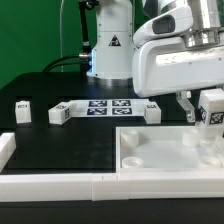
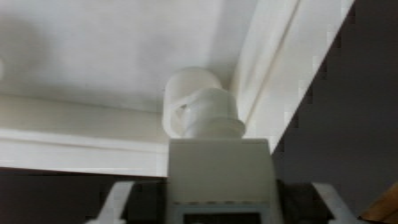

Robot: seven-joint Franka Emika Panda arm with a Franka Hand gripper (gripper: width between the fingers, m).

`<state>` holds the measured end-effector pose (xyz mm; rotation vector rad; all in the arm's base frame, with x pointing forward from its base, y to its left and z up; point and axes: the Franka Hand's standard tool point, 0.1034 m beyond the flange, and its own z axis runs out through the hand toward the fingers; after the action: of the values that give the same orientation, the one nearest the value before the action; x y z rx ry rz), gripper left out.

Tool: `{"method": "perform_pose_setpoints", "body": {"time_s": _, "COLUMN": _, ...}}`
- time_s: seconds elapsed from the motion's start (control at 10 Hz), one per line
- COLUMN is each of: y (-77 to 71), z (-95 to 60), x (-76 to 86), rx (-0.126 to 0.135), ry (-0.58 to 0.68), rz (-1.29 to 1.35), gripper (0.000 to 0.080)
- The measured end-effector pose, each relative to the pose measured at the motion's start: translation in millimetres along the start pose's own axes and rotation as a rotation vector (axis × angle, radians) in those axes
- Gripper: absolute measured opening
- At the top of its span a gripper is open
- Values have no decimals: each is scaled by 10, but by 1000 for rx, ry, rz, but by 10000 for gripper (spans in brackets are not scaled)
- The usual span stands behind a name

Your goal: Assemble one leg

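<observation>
Wrist view, tool point(image 2: 221, 200) gripping leg point(image 2: 215, 158), panel rim point(image 2: 270, 62) just beside.

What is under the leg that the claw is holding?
The white panel lies under the leg in the claw: its corner recess and rim show. The leg's tip covers the spot below, so contact cannot be judged.

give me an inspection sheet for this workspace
surface: black table, white rail along its front edge
job's things: one leg held at the white panel's corner; three loose legs beside the marker board
clutter: nothing seen
grippers: hand shut on the leg
cables: dark cable behind the arm's base
surroundings: green backdrop
</observation>
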<state>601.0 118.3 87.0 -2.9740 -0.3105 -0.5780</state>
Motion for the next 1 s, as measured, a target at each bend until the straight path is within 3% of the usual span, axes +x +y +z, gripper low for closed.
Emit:
{"method": "perform_pose_setpoints", "body": {"time_s": 0.3, "y": 51, "z": 123, "x": 113, "rx": 1, "ry": 8, "rz": 2, "gripper": 290}}
{"method": "perform_pose_setpoints", "body": {"time_s": 0.7, "y": 62, "z": 265, "x": 53, "rx": 3, "ry": -5, "rz": 7, "gripper": 290}}
{"method": "perform_pose_setpoints", "body": {"time_s": 1.0, "y": 54, "z": 271, "x": 39, "rx": 0, "ry": 13, "rz": 7, "gripper": 290}}
